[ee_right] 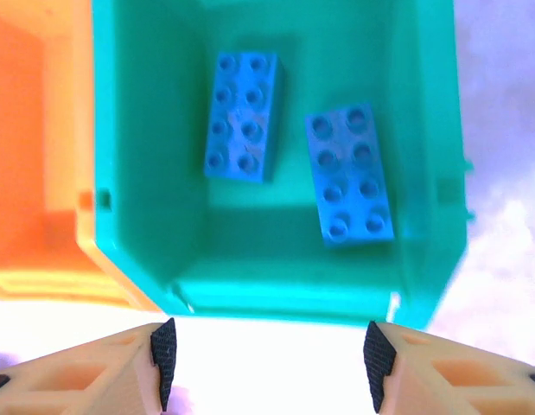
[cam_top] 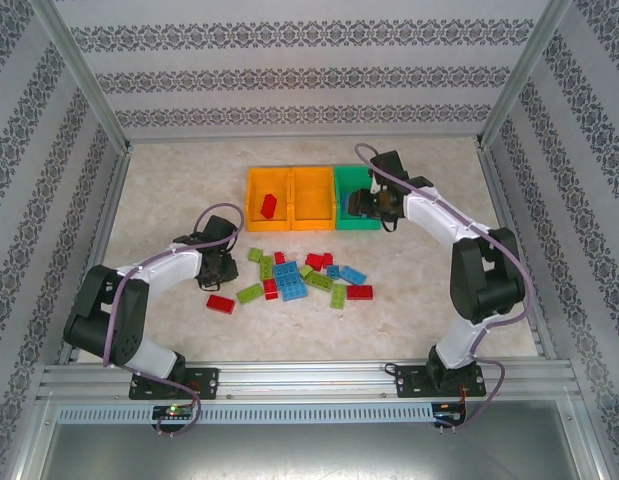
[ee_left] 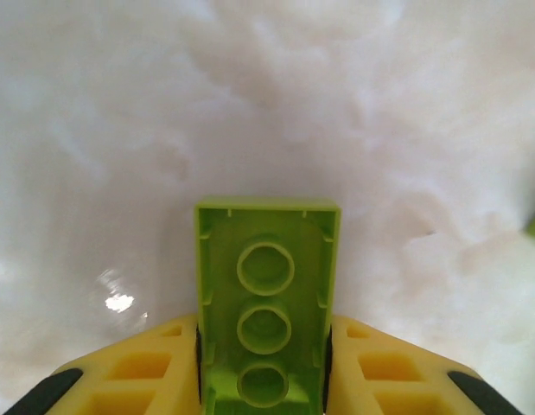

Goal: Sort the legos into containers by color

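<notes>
While left gripper (ee_left: 263,367) clamps a lime green brick (ee_left: 267,259) | right gripper (ee_right: 267,363): jaws apart, above near wall of green bin (ee_right: 133,181) | two light blue bricks (ee_right: 243,117) lie inside | loose legos (cam_top: 301,280) on table (cam_top: 169,180)

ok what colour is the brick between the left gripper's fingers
Lime green; the brick shows best in the left wrist view.

Pale marbled tabletop (cam_top: 459,180), damask-striped wallpaper walls (cam_top: 289,75), aluminium frame rails (cam_top: 309,378)

Glossy smooth plastic on lime brick (ee_left: 265,294) and green bin (ee_right: 276,259), matt pale marbled tabletop (cam_top: 169,190), brushed ribbed metal rail (cam_top: 309,378) along bottom of frame.
</notes>
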